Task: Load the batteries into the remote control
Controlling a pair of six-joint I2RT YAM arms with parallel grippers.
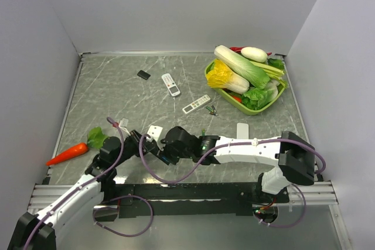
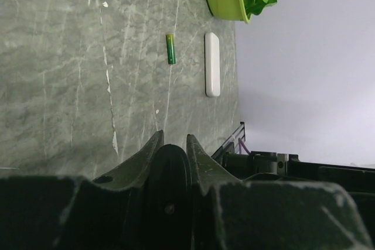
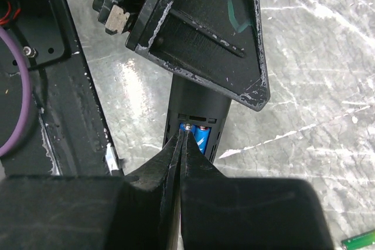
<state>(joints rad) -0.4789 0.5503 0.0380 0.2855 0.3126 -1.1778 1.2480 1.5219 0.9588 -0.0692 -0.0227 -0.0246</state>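
Seating step: left gripper clamps the black remote; right gripper, jaws pressed together and empty, has its tips at the blue battery lying in the remote, at its 3 o'clock. Next, likely: press it flat, then fetch the green battery on the table at the left gripper's 12 o'clock.

One black remote, two white remotes, one carrot
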